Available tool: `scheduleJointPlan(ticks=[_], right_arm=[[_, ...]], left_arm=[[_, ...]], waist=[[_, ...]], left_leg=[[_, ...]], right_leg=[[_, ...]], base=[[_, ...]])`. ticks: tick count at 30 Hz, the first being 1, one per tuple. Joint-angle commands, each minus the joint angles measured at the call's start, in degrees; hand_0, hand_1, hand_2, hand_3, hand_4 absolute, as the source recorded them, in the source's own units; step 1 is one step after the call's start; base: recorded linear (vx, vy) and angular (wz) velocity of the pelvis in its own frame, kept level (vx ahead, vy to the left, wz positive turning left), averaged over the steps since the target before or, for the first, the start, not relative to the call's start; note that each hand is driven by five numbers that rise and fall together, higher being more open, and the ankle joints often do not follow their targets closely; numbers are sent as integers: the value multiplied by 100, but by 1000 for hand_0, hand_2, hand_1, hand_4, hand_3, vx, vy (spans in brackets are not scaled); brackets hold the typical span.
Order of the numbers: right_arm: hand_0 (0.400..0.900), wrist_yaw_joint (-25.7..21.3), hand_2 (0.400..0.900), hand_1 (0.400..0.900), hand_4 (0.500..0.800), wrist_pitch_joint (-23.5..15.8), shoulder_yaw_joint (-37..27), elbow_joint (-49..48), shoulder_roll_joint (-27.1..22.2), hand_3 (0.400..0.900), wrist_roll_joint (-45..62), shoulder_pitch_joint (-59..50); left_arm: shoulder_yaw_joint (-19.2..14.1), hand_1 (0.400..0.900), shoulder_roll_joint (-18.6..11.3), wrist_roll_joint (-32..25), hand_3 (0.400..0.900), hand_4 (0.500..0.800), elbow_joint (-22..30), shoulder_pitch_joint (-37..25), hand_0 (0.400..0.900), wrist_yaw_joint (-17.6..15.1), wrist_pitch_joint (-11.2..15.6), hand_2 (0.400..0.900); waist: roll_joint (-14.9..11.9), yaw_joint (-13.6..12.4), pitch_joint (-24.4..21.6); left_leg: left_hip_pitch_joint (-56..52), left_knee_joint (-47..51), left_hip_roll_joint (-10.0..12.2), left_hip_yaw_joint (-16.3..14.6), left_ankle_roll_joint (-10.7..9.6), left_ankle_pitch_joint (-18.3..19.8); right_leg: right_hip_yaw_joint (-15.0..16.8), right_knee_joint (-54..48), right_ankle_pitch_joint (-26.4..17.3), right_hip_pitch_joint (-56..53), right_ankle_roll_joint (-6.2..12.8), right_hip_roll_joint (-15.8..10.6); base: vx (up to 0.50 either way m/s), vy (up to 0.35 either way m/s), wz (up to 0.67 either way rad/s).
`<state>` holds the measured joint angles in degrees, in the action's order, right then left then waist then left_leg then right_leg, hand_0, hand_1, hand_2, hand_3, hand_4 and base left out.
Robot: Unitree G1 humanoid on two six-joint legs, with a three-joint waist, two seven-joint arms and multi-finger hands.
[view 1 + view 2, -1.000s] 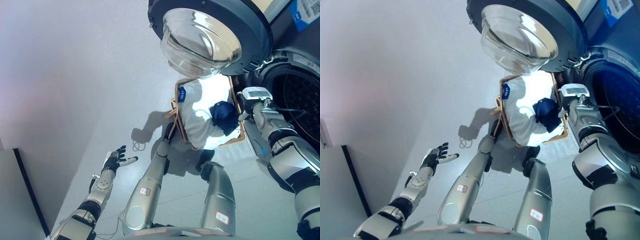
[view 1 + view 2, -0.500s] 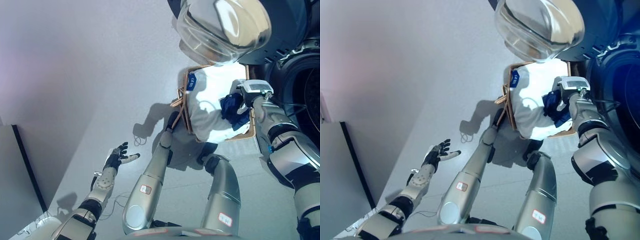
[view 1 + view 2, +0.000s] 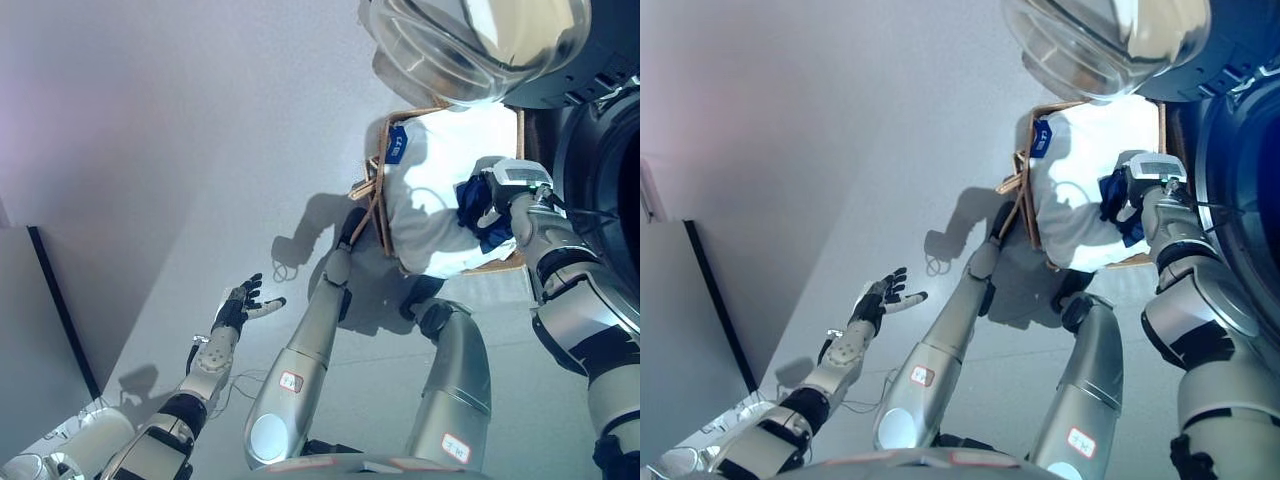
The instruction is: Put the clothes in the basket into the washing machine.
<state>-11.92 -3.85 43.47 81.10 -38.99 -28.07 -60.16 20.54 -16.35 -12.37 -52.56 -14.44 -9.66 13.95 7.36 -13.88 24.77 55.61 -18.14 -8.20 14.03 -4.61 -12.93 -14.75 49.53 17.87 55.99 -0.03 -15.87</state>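
A wicker basket stands on the floor below the washing machine's door, filled with white cloth. A dark blue garment lies on the white cloth at the basket's right side. My right hand reaches down into the basket and sits against the blue garment; its fingers are hidden in the cloth. My left hand is held out over the floor far to the left of the basket, open and holding nothing. The washing machine's dark drum opening shows at the right edge.
The machine's round door with its glass bowl hangs open above the basket. A dark-edged grey panel stands at the left. Some white objects lie on the floor at the bottom left.
The camera has shifted, so the basket and door sit higher and further right. My right hand has closed in on the blue garment. The left hand stays out and open.
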Motion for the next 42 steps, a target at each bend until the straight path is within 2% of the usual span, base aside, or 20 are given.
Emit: scheduleJointPlan(ticks=[1,9,21,29,30,35,36,37,42], right_arm=[[900,-32,900,900,800,12,3,62,-332,900,188,438],[900,-27,900,900,800,36,-96,-48,-144,900,72,1059],[900,-112,900,900,800,67,-7,62,-134,900,29,930],[900,-130,900,900,800,36,94,-107,-64,900,8,743],[871,-130,871,871,782,36,95,-106,-63,871,8,743],[802,-159,802,802,741,26,105,-80,-50,802,24,650],[647,-181,647,647,648,32,102,-65,-55,647,23,640],[400,-183,400,400,500,12,119,-59,-77,400,20,615],[400,-206,400,400,500,23,140,-47,-106,400,82,443]], left_arm=[[-118,900,-58,-117,900,800,-192,83,900,-183,115,900],[-175,900,-105,-99,900,800,-187,167,900,-156,96,900],[-77,900,14,-217,900,800,-303,158,900,-151,98,900],[-37,900,10,-215,900,800,-319,81,900,-219,155,900],[-38,900,10,-215,900,800,-320,81,900,-219,155,900],[-59,900,-4,-217,900,800,-337,59,900,-261,182,900],[-60,900,2,-227,900,800,-359,59,900,-265,184,900],[-58,900,-6,-222,900,800,-349,58,900,-271,190,900],[-43,900,-3,-237,900,800,-353,47,900,-280,190,900]], waist=[[285,71,140],[247,212,208],[410,326,272],[387,309,272],[387,310,272],[355,311,313],[349,319,314],[349,319,317],[352,312,333]], left_leg=[[31,-852,-381,-395,324,1170],[99,-917,-325,-462,312,1173],[488,-1078,-302,-606,328,1195],[444,-990,-316,-572,320,1159],[443,-990,-316,-570,320,1158],[474,-985,-318,-564,310,1153],[485,-1007,-318,-561,311,1165],[503,-1041,-318,-566,311,1178],[534,-1097,-305,-612,332,1209]], right_leg=[[278,-544,-471,-369,156,273],[342,-582,-481,-292,138,331],[570,-389,-471,179,108,328],[527,-482,-459,110,127,337],[526,-484,-460,108,127,338],[513,-464,-450,125,121,344],[513,-444,-442,135,117,344],[519,-423,-433,153,114,336],[548,-385,-413,179,107,339]], base=[[1,-1,-7],[-29,0,-12],[-16,14,-7],[7,-16,2],[4,-21,4],[-1,-8,2],[0,0,0],[0,0,0],[9,6,-2]])
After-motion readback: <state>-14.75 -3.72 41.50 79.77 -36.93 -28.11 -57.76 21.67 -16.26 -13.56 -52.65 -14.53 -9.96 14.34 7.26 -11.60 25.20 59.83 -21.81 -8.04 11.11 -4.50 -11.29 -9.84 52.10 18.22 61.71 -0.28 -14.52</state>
